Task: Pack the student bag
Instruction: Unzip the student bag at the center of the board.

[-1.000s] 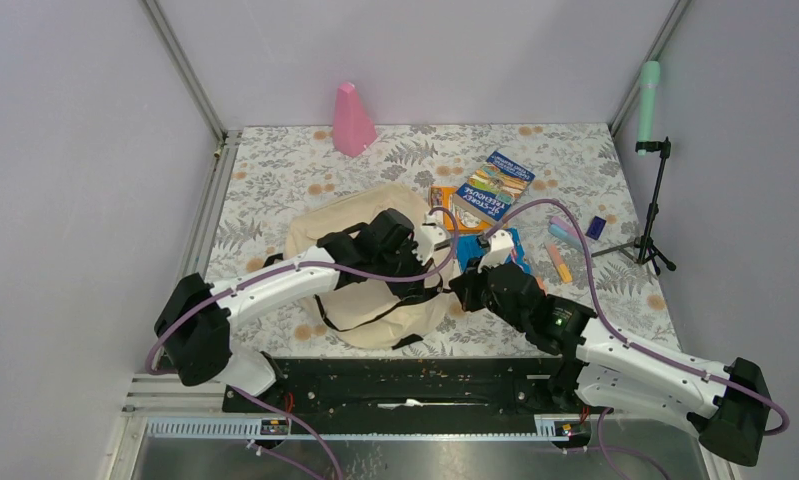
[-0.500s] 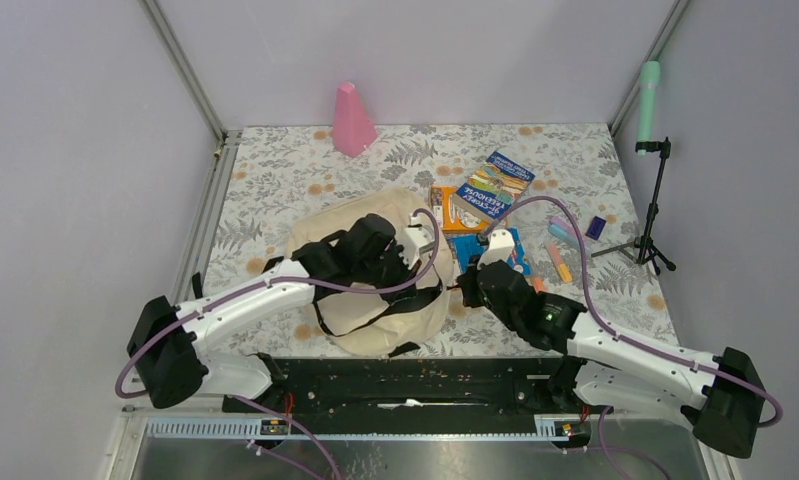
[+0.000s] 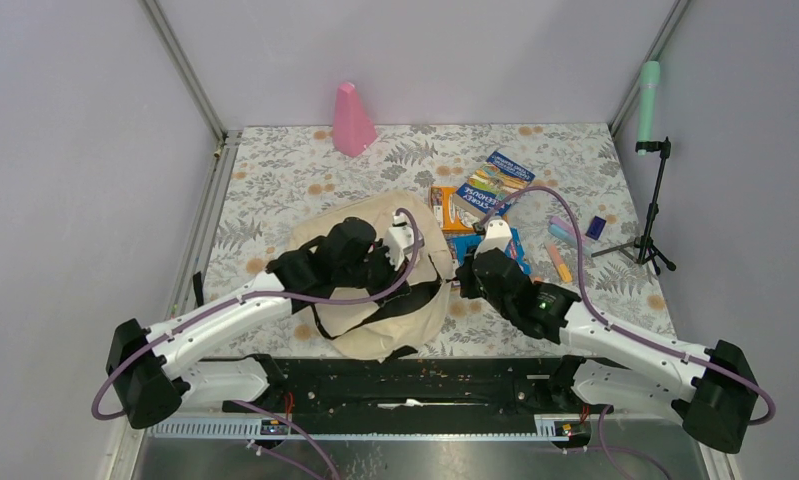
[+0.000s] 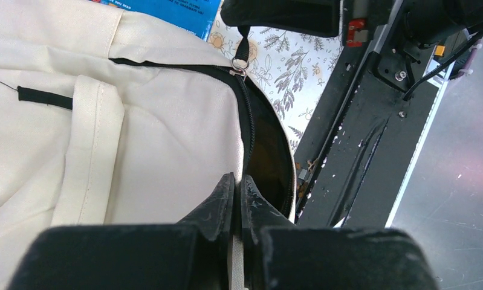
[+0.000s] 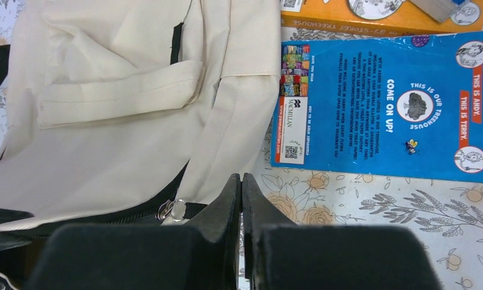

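The student bag (image 3: 360, 300), cream fabric with black straps, lies at the table's near middle. Its dark zipper (image 4: 248, 130) curves along the top edge and gapes beside my left gripper, showing a dark inside. My left gripper (image 4: 237, 181) is shut on the bag's fabric edge right at that zipper line. My right gripper (image 5: 241, 181) is shut on the black tab of the zipper pull (image 5: 172, 209), whose metal ring (image 4: 239, 63) sits at the bag's corner. In the top view the left gripper (image 3: 427, 264) and the right gripper (image 3: 462, 278) stand close together at the bag's right side.
A blue book (image 5: 384, 103) lies just right of the bag, with an orange one (image 5: 372, 15) behind it and another blue book (image 3: 495, 187) farther back. Markers (image 3: 560, 262) lie to the right. A pink cone (image 3: 352, 120) stands at the back, a tripod (image 3: 655, 210) at the right edge.
My left arm has risen a little, with the bag's edge in its jaws. The right gripper has shifted slightly farther in, still on the zipper tab.
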You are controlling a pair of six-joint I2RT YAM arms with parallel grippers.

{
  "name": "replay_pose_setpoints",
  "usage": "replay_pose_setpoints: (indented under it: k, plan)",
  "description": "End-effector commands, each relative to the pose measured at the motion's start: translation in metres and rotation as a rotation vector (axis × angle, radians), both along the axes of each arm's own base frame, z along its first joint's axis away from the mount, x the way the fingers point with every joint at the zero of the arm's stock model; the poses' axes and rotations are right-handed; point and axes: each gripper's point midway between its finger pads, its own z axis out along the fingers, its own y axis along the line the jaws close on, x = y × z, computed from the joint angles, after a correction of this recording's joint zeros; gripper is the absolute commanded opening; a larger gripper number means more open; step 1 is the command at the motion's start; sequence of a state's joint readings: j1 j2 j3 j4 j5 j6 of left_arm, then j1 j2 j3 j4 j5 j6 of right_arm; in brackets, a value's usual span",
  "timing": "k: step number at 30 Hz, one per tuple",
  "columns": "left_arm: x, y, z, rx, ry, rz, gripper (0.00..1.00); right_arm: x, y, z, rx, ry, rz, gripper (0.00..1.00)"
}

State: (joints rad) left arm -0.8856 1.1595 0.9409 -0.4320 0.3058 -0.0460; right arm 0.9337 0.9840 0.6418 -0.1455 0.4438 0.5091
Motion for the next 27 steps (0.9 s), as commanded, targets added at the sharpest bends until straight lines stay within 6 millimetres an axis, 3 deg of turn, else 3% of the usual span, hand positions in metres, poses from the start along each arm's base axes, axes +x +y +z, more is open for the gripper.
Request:
replay_pose_setpoints:
  k: [1,13,27]
  plan:
    - [0.001,-0.004,0.037,-0.122,-0.095,-0.014,0.0,0.01,-0.008,0.002,0.006,0.016,-0.051,0.0]
    - [0.0,0.016,0.084,-0.25,-0.271,0.032,0.0,0.021,-0.01,-0.011,0.005,0.078,-0.074,0.0]
    - [0.011,0.055,0.127,-0.35,-0.457,0.204,0.0,0.047,0.003,-0.017,0.004,0.126,-0.081,0.0]
